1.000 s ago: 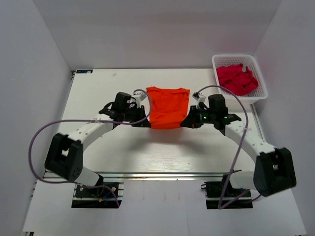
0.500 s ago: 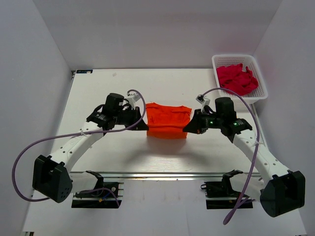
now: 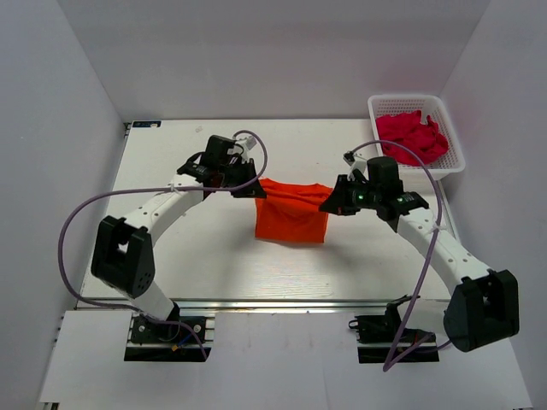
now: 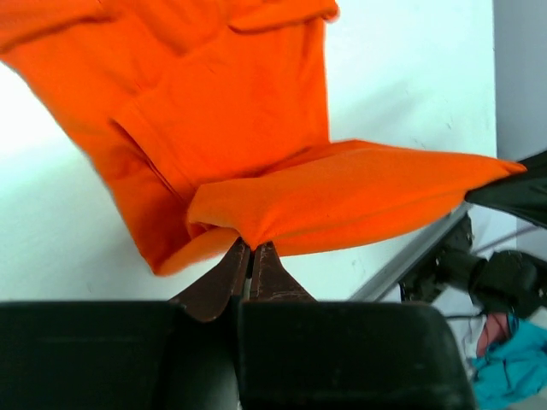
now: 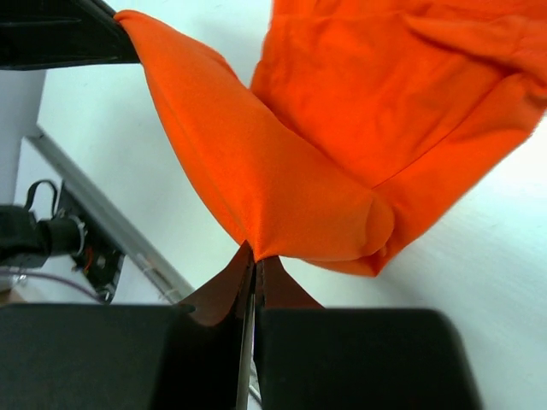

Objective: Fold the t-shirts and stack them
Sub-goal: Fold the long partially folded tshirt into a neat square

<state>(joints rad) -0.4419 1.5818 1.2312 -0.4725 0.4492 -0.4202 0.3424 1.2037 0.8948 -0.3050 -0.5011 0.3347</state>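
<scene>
While seemingly aloft, grippers [image 3: 255,190] [image 3: 328,205] astride t-shirt [image 3: 292,215]

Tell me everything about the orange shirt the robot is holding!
The orange t-shirt is plain, soft cloth, bright orange-red. Folded over, it hangs like a banner over the middle of the white table. The left claw pinches one top corner, the right claw the other, stretching the top edge. I can't tell if its bottom touches down.

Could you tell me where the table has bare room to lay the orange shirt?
Bare table: left of the left claw, and the near strip before the orange shirt. The basket of pink shirts crowds the far right corner.
</scene>
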